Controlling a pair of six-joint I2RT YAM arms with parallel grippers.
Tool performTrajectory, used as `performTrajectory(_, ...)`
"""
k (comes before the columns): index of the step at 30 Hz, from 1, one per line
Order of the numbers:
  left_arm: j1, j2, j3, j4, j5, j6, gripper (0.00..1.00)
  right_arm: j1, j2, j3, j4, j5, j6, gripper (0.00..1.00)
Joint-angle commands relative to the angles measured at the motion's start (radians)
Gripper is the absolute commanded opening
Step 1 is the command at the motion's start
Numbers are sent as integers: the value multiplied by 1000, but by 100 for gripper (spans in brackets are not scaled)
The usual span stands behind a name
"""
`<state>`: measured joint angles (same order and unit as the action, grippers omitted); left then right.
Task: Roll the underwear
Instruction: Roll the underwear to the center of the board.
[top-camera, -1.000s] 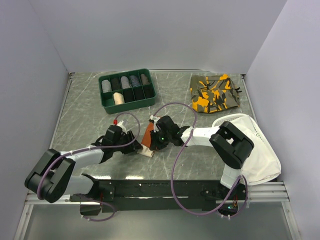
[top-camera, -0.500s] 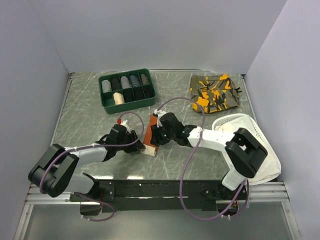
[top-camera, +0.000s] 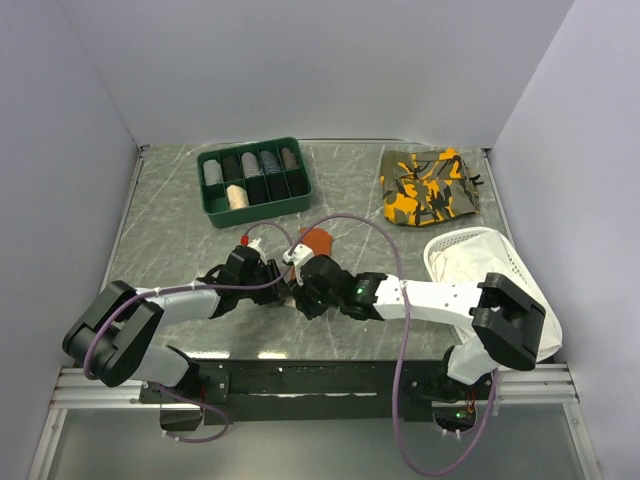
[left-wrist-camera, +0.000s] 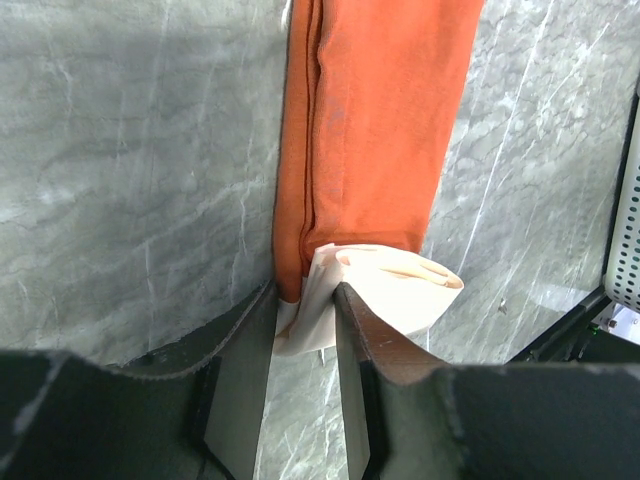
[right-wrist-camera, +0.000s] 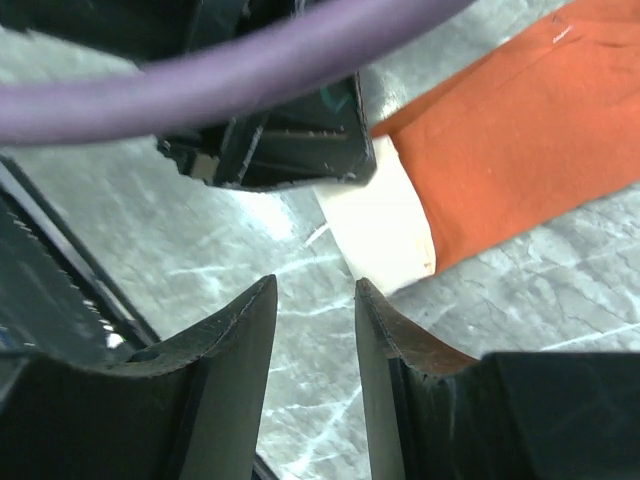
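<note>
Grey marbled table (top-camera: 170, 250) is carrying everything: a large white cloth (top-camera: 520, 300) is lying heaped at its near right, a camouflage garment (top-camera: 430, 185) is lying folded at the far right, and a green tray (top-camera: 268, 212) of rolled items is sitting far and left of centre. Near the middle, between the two arms, the underwear (left-wrist-camera: 380, 130) is lying flat as a long folded rust-orange strip, with its cream waistband (left-wrist-camera: 385, 290) at the near end. The left gripper (left-wrist-camera: 305, 300) is parted around a corner of that waistband, the cream fabric bunching between its fingers. The right gripper (right-wrist-camera: 315, 290) is hovering just beside the same end, jaws parted and only table showing between them. The fabric is looking thin, light and limp, so it is likely going to sag and unfold unless kept pressed to the table. The thicker waistband edge is probably the best place to take hold, one gripper at each corner, turning it over toward the far end.
</note>
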<state>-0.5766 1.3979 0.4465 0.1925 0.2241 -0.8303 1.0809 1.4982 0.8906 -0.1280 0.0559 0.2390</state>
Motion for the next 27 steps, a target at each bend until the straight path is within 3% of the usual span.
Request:
performTrajectory(1,-6,32,-6,-137,-58,28,37,11,33,27,-35,96,-64,44)
performTrajectory(27,-3,29,11,-123,-28,20,38,13,137,39,21,127,-116,48)
